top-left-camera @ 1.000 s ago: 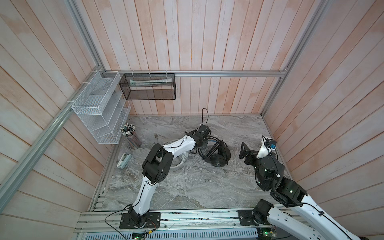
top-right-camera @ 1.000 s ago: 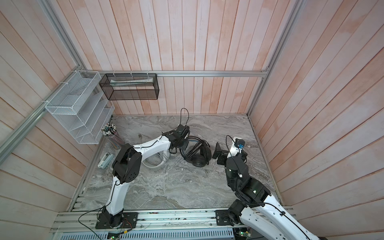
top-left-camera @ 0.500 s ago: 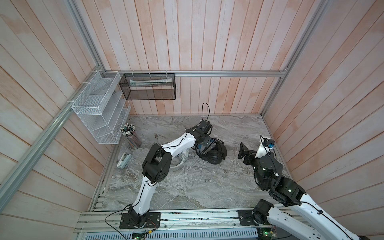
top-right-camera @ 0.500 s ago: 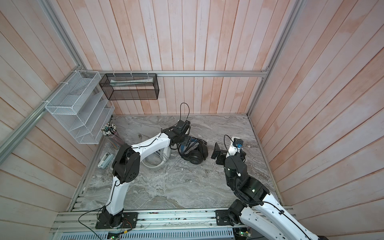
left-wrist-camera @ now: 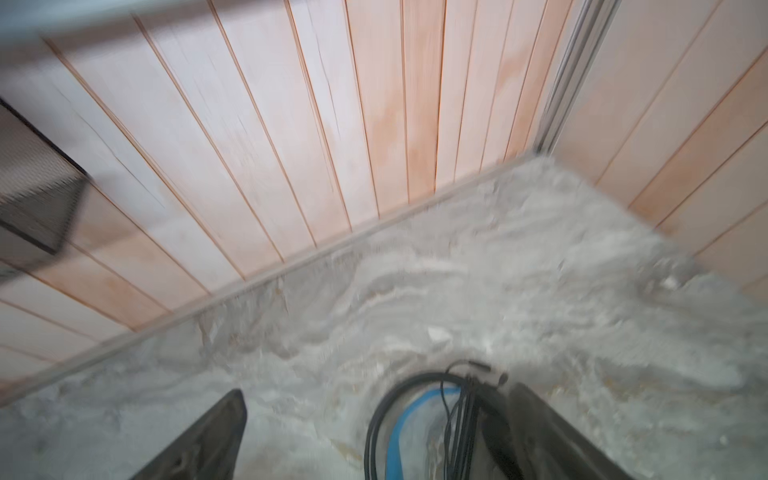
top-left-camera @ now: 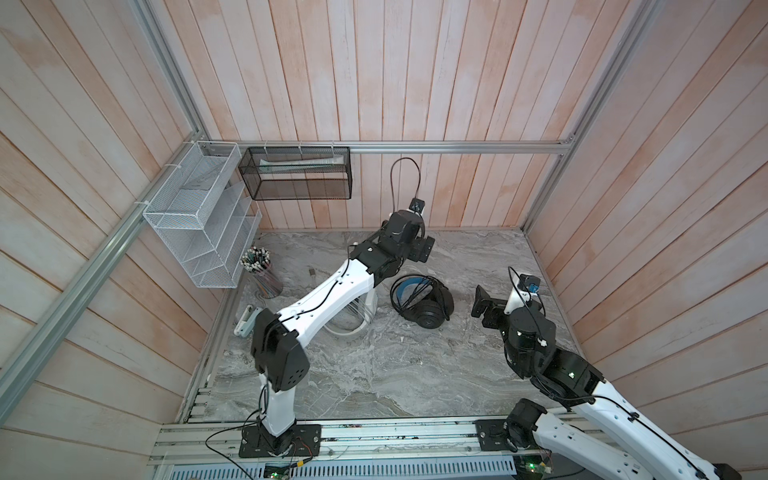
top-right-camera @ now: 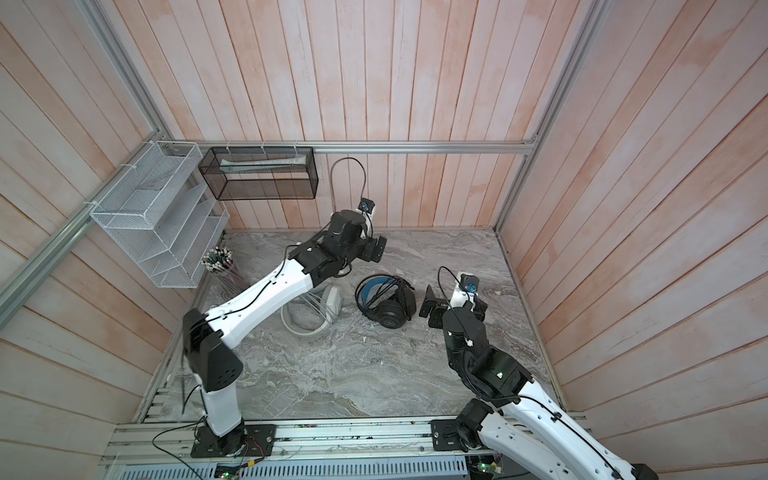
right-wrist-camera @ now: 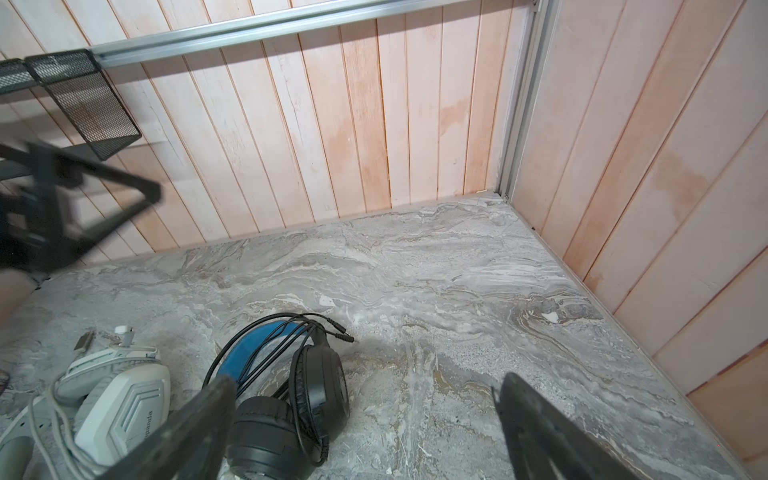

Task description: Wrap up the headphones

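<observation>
The black headphones [top-left-camera: 423,305] lie on the grey marbled table top [top-left-camera: 374,374] near the centre of both top views, ear cups folded together toward the lower right and the blue-lined headband curving to the upper left. In the right wrist view their black cable [right-wrist-camera: 291,332] is looped across the headband and cups, its plug resting on the marble just beyond. The white headphones [top-right-camera: 329,305] lie just left of the black pair, partly hidden under the left arm in both top views; at the lower left of the right wrist view, pale cable strands run over them. The left gripper [top-left-camera: 422,249] hangs above the table, up and slightly left of the black pair, close to the back wall. Its blurred wrist view shows both dark fingers [left-wrist-camera: 208,440] spread wide, gripping nothing, with the headband and cable on the table below. The right gripper [top-left-camera: 484,305] sits right of the black pair, near but apart, its jaws wide and empty.
</observation>
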Robot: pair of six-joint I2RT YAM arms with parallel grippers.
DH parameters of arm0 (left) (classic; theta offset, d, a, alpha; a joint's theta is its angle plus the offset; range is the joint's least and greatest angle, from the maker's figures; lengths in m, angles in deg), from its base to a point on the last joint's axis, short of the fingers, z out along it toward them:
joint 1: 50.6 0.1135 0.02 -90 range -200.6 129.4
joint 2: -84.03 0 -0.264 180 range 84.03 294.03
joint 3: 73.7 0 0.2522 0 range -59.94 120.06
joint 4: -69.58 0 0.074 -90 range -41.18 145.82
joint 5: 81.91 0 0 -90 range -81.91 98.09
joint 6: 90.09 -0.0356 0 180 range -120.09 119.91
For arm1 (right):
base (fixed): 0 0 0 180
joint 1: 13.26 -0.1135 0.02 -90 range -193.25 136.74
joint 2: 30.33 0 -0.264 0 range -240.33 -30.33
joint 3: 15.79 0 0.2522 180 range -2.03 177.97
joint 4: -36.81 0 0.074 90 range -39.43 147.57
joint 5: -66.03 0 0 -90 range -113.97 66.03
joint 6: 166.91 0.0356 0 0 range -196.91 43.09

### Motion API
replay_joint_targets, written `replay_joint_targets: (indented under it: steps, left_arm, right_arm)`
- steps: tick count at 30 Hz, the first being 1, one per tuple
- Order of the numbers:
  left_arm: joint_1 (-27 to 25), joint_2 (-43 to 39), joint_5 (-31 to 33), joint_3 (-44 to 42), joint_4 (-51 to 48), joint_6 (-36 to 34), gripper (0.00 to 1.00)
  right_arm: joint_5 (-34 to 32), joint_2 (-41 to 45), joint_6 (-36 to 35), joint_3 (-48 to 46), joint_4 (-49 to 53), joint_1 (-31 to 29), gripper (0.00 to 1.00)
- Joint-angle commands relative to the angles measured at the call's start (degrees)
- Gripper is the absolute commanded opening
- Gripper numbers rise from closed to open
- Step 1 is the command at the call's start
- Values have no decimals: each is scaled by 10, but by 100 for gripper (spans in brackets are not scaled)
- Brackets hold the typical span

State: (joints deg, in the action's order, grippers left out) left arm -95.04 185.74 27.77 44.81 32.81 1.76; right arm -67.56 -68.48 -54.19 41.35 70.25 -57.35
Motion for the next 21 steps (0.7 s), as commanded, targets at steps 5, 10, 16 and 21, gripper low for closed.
replay_joint_targets:
  steps: [5,10,16,21]
  left_arm:
    - [33,-275,57,-348,385,-63,99]
    - [62,-414,69,-459,291,-20,99]
    - [119,-557,161,-680,381,-60,99]
    - [138,-632,185,-842,561,-50,99]
  right_arm:
    - [-28,-4,19,14,10,2,99]
    - [-47,-22,32,-26,-11,2,99]
    - [-67,-42,-35,-100,-166,20,99]
    - [-75,-123,-53,-112,-257,100,98]
